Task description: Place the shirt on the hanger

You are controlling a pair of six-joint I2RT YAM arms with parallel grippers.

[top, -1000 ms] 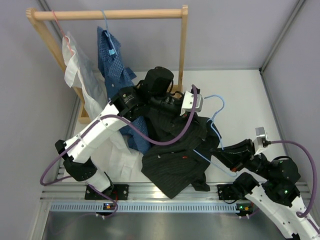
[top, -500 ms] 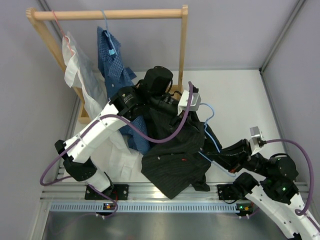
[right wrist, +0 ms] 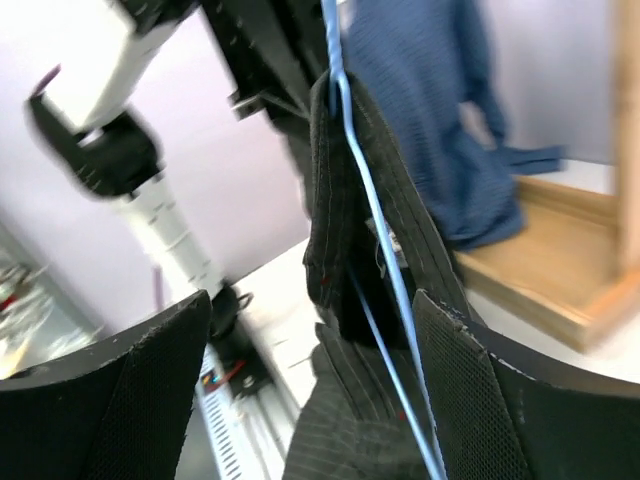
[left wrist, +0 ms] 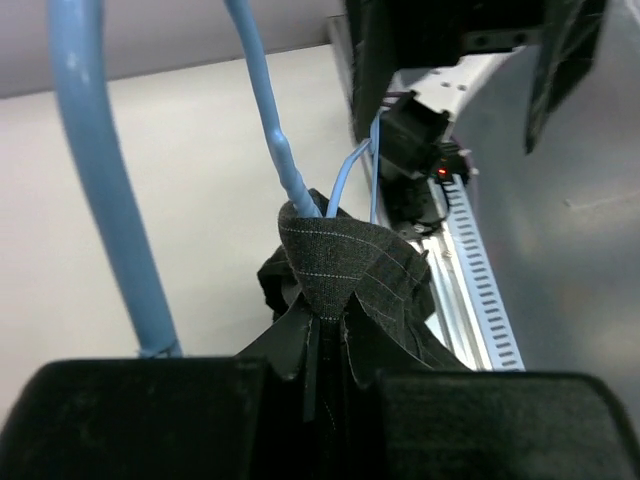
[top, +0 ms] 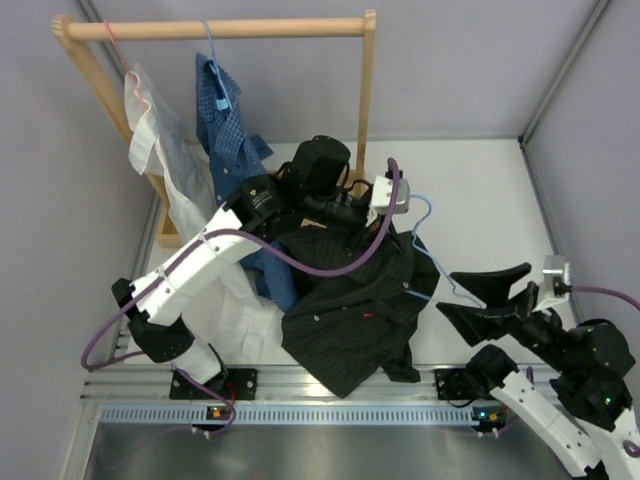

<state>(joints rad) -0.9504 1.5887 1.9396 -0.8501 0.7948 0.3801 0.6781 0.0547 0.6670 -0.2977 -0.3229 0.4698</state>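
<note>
- Shirt (top: 345,305) lies heaped mid-bench (top: 480,190) in the top view, its collar raised by the left gripper (top: 385,218). The hanger (top: 428,215) rises from the collar.
- Left wrist view: jaws pinch a fold of shirt just beneath the hanger's neck.
- Right wrist view: the right gripper (top: 478,296) has its jaws wide, with hanger wire running between the fingers (right wrist: 110,390), ungripped.

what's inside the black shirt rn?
The light-blue hanger wire enters the shirt at a bunched fold. Fabric hides how far the wire reaches inside.
</note>
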